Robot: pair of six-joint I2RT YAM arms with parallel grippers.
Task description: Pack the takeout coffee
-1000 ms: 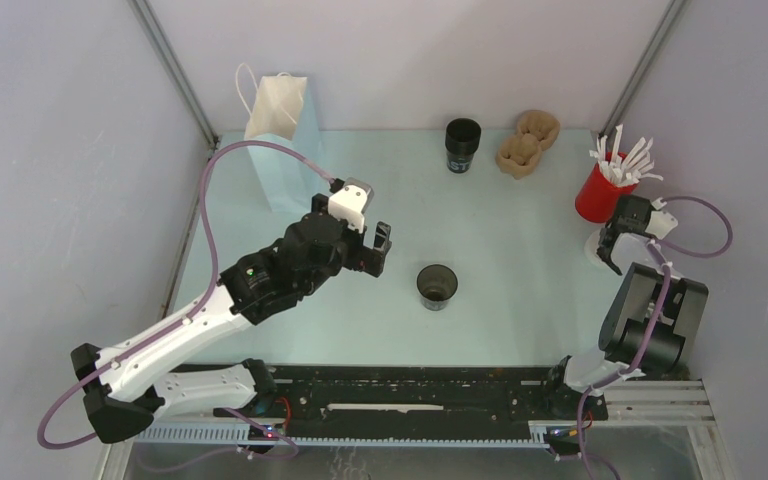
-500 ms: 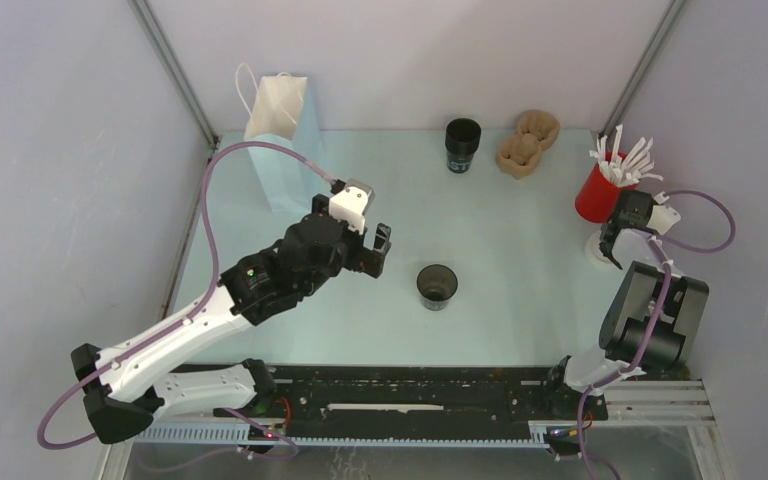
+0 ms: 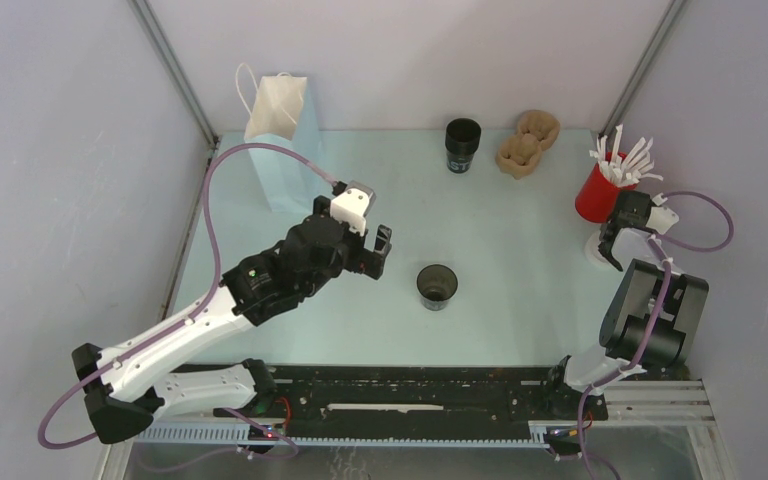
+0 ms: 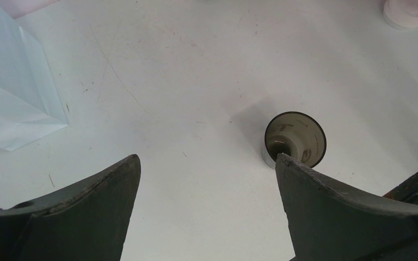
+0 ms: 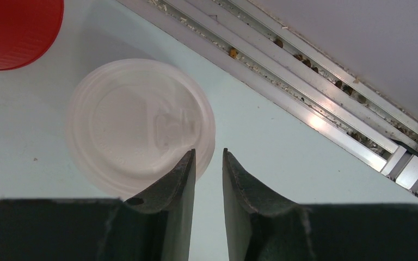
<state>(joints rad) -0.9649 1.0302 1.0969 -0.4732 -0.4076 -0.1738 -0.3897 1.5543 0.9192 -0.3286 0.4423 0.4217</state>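
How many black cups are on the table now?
2. One lidless black disposable cup stands mid-table; the other black cup stands at the far edge, left of the brown pulp carrier. None seems hidden.

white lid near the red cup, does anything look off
Yes: the white lid lies flat on the table beside the red cup, on no cup, while the centre black cup stands open and lidless.

2 jointed robot arms, left arm (image 3: 175,340) at lower left with white lower links and black upper joints, small green dot (image 3: 250,271), white wrist block (image 3: 352,201), looping purple cable (image 3: 207,215), right arm (image 3: 650,315) at right mostly dark grey, dark grey tapered fingers (image 4: 81,209)
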